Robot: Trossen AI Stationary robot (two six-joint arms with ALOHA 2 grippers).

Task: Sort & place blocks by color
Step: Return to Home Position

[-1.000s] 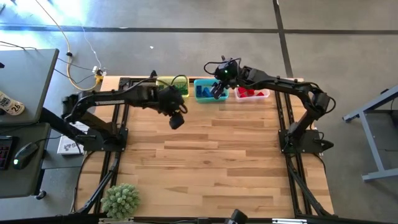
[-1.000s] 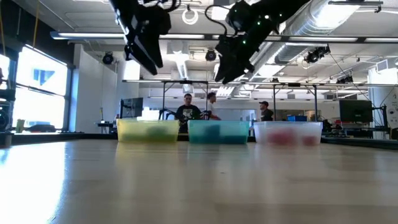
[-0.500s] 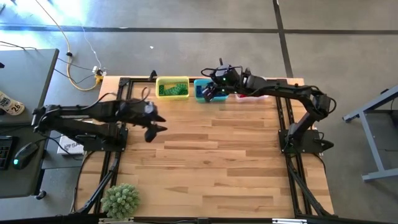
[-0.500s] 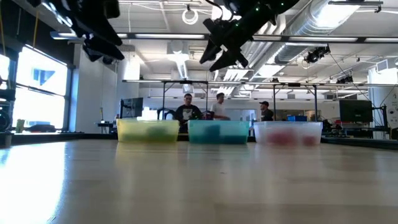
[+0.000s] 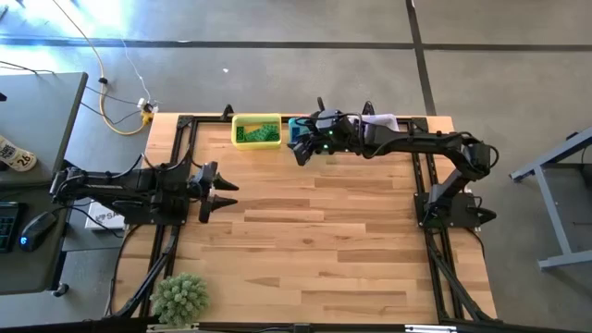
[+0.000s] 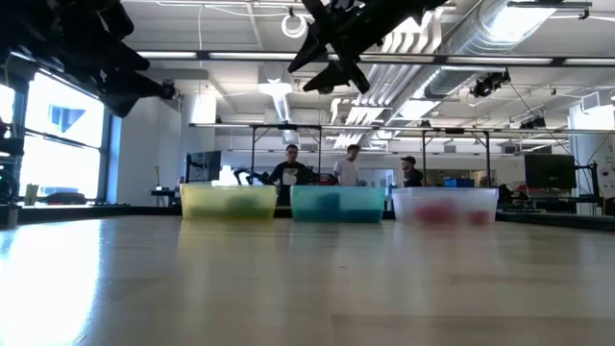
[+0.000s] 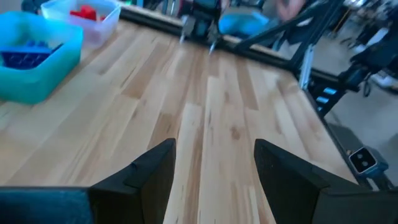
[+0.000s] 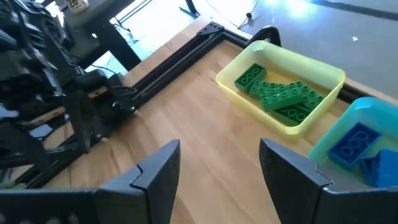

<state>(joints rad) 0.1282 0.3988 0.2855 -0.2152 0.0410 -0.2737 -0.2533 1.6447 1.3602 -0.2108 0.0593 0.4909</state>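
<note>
Green blocks (image 8: 278, 94) lie in the yellow bin (image 8: 323, 73), and blue blocks (image 8: 352, 144) in the teal bin (image 7: 37, 74). Red blocks (image 7: 84, 12) lie in the clear bin (image 7: 102, 28). All three bins stand in a row at the table's far edge. My left gripper (image 5: 227, 194) is drawn back at the table's left side, open and holding nothing, pointing across the bare wood (image 7: 214, 168). My right gripper (image 5: 301, 155) hovers open and holding nothing just in front of the teal bin, looking toward the yellow bin (image 8: 217, 168).
A small green plant (image 5: 180, 298) stands at the near left corner. Black frame rails (image 5: 176, 166) run along the left and right table sides. The wooden top (image 5: 314, 231) in front of the bins is bare. People stand in the room behind the bins (image 6: 351, 173).
My left gripper has drawn back from near the yellow bin toward the table's left edge, tipping up toward level. My right gripper has swung from over the teal bin toward the left and a little nearer, rising and rolling. Both have stayed open.
</note>
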